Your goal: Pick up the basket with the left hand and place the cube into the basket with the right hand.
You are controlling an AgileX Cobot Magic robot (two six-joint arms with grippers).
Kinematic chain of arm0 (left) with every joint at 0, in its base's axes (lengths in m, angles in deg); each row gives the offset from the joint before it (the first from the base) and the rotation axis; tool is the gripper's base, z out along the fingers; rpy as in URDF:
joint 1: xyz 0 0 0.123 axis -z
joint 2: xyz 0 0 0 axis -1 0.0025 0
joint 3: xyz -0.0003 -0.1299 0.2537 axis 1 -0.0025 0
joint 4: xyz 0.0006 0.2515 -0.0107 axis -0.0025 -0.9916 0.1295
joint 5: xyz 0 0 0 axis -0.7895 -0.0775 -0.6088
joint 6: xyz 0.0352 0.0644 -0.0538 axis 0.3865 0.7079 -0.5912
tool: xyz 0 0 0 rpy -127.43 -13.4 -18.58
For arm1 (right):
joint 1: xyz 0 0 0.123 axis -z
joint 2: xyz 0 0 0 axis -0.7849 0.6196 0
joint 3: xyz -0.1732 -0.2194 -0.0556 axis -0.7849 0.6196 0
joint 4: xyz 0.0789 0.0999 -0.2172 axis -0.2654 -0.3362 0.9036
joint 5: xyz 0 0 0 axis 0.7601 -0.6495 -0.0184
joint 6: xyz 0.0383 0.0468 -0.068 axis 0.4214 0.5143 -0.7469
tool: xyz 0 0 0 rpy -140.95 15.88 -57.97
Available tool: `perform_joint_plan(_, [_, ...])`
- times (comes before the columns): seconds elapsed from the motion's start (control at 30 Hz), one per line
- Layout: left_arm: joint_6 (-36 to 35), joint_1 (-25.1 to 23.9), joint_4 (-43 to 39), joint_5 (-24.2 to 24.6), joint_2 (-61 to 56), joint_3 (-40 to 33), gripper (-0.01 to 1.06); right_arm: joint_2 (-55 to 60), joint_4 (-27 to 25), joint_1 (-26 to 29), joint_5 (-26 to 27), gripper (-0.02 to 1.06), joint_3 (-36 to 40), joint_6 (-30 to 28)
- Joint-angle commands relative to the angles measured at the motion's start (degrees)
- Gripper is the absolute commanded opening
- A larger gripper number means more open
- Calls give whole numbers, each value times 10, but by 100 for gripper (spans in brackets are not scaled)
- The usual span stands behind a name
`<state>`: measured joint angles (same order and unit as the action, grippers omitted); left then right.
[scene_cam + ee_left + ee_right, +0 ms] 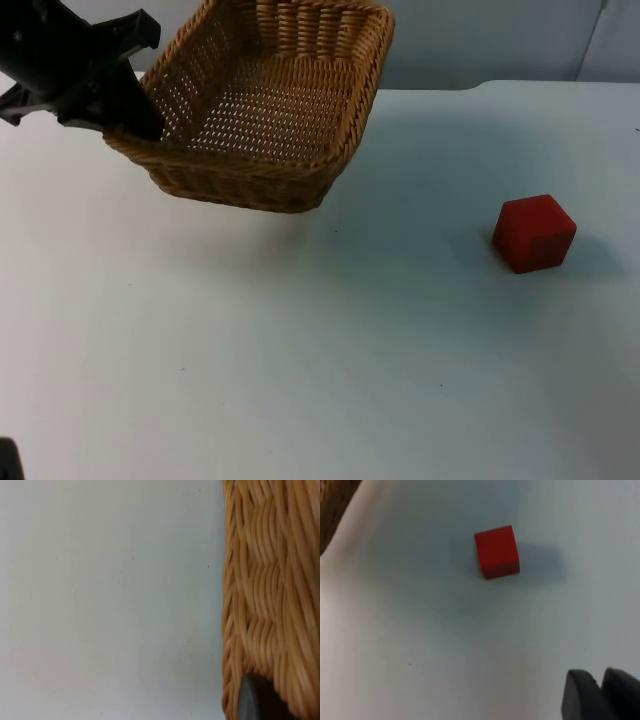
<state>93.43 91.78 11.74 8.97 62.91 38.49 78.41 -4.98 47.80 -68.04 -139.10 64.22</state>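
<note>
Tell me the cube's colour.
The cube is red, clearest in the right wrist view.

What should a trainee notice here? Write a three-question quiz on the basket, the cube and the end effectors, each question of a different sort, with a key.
1. True or false: the red cube already lies inside the wicker basket.
2. Multiple choice: the left end effector is A) shut on the basket's rim, B) hanging open above the cube, C) resting flat on the table.
3. Fill in: the cube stands on the table, apart from the ____.

Key
1. False. The cube sits on the table, towards the right arm's side.
2. A. The basket appears lifted and tilted in that grip.
3. basket. The right end effector hangs above the table, short of the cube.
</note>
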Motion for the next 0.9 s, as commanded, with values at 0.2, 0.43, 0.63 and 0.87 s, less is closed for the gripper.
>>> perform_joint_plan(0.2, [2, 0, 23, 16, -11, 0, 0, 193, -1, 0, 47, 50, -44, -34])
perform_joint_plan(0.43, [2, 0, 23, 16, -11, 0, 0, 317, -6, 0, 21, 73, -129, -33])
perform_joint_plan(0.63, [2, 0, 23, 16, -11, 0, 0, 381, -18, -9, 20, 73, -185, -64])
perform_joint_plan(0.87, [2, 0, 23, 16, -11, 0, 0, 450, -13, -62, 42, 73, -239, -91])
